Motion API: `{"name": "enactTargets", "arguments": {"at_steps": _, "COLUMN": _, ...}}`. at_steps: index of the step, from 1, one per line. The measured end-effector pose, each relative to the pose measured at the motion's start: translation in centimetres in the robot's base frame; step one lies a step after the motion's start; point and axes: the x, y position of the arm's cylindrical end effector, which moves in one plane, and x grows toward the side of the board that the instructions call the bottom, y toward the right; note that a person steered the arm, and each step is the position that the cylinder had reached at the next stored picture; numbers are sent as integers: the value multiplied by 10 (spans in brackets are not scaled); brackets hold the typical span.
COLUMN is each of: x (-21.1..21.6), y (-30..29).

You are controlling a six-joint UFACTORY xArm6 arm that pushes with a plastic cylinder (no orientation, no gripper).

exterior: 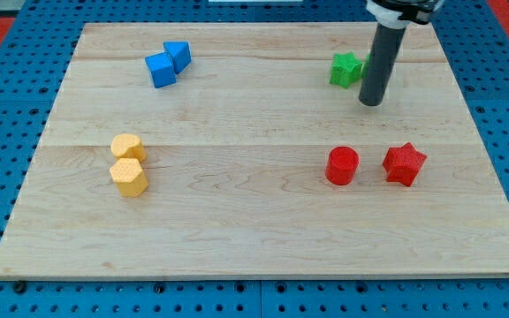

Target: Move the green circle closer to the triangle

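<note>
My tip [372,102] rests on the board at the view's upper right. A green star-shaped block [345,69] lies just to its upper left, close to the rod. No green circle shows clearly; the rod may hide it. Two blue blocks touch each other at the upper left: a cube-like one [160,70] and one that looks like a triangle [178,55]. They are far to the left of my tip.
A red circle [342,165] and a red star [404,163] lie below my tip at the right. Two yellow blocks [127,146] [129,177] touch at the left. The wooden board [254,230] sits on a blue pegboard.
</note>
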Motion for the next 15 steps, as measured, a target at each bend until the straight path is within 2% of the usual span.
{"name": "enactTargets", "arguments": {"at_steps": 3, "x": -18, "y": 5}}
{"name": "enactTargets", "arguments": {"at_steps": 6, "x": -18, "y": 16}}
{"name": "enactTargets", "arguments": {"at_steps": 8, "x": -40, "y": 16}}
{"name": "enactTargets", "arguments": {"at_steps": 15, "x": -46, "y": 17}}
